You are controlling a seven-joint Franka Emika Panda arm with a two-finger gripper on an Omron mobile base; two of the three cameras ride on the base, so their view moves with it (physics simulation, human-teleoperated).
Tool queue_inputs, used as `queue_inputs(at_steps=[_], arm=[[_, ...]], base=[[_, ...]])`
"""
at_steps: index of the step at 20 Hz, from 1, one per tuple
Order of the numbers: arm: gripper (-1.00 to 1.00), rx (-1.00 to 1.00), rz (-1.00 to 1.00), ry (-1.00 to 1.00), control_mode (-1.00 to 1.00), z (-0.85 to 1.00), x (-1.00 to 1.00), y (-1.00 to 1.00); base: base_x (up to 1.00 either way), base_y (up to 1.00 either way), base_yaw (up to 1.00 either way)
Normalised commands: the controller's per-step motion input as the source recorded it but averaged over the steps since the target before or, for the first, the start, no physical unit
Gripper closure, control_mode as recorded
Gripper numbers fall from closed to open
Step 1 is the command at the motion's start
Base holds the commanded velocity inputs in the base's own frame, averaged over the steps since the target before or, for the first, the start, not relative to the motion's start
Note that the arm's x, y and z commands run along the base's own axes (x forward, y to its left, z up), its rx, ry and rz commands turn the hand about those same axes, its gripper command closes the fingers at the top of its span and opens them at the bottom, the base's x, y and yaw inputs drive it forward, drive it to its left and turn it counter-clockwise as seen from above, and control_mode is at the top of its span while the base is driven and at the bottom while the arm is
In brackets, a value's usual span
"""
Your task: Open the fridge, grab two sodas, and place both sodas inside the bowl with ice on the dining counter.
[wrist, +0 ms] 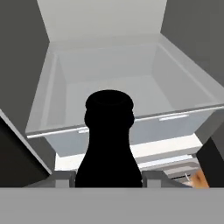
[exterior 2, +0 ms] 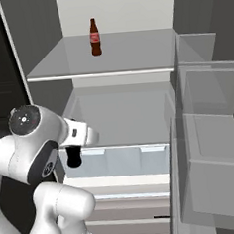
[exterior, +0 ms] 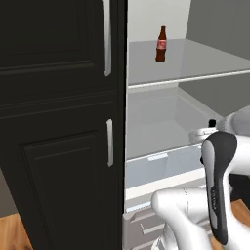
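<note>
Black glass bottle (wrist: 109, 140), nearly without sheen, was held by the gripper (wrist: 109, 177), jaws clamped on its body high up, neck and cap pointing up above the jaws. In the right base view the same dark bottle (exterior 2: 74, 157) hung below the white hand, in front of the near left corner of the fridge drawer.

Item: fridge (exterior 2: 115, 9), door open, pale interior exposed. Upper shelf (exterior 2: 109, 60), grey and flat, carried one brown cola bottle (exterior 2: 95, 37) with red label and cap, upright, left of centre and toward the far wall. The same bottle (exterior: 161, 45) showed in the left base view, standing alone on the shelf.

Item: clear drawer bin (wrist: 127, 78) below the shelf, translucent walls, nothing visible inside. The held bottle stood near its front edge, outside it.

Item: fridge door (exterior 2: 214, 131), swung to the right, with translucent door bins stacked along its inner face.

Item: black panelled cabinets (exterior: 53, 122) to the left of the fridge, with two short silver handles (exterior: 110, 142) set near the right edge, one above the other.

Item: lower fridge drawers (exterior 2: 132, 217), pale, beneath the bin.

Item: wooden floor (exterior: 12, 234), visible at the lower left under the cabinets.
</note>
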Motion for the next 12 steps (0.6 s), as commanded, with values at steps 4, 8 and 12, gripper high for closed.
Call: queue_inputs(at_steps=[4,8,12], arm=[[1.00,0.00,0.00,-0.01,-1.00,0.01,-1.00,0.21],[1.00,0.00,0.00,-0.04,-1.00,0.00,-0.92,0.43],[1.00,-0.03,0.01,-0.02,-1.00,0.00,-0.77,0.65]], base=[[0.00,0.00,0.00],[0.00,0.00,0.00],[0.00,0.00,0.00]])
